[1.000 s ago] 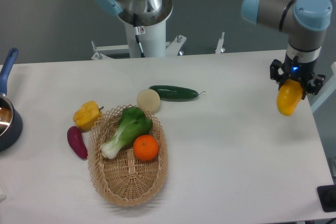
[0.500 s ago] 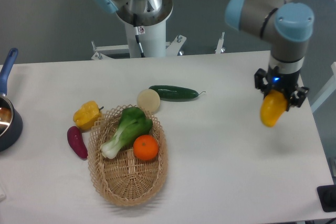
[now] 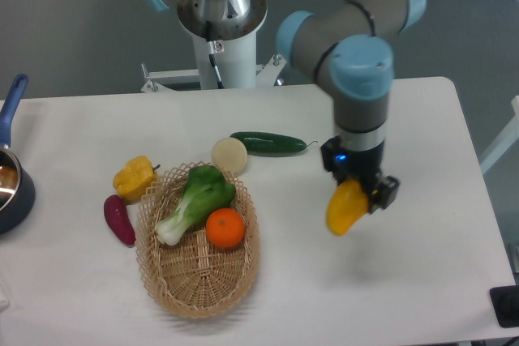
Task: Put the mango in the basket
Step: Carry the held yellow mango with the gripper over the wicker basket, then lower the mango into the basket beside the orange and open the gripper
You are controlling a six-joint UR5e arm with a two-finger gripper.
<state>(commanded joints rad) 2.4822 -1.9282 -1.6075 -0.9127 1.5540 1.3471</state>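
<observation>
Mango (image 3: 346, 207) hangs clamped in gripper (image 3: 358, 188), right of frame centre, above the table (image 3: 422, 281). Basket (image 3: 197, 281) sits lower left, well apart.

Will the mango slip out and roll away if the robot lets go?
Probably. The mango looks smooth and rounded, so it might slide in the end effector, which grips only its top. Dropped on the flat table, it would likely wobble more than roll, being elongated.

pot (image 3: 11, 188): cut by left edge | mango (image 3: 345, 209): top hidden in hand (image 3: 358, 188)
</observation>
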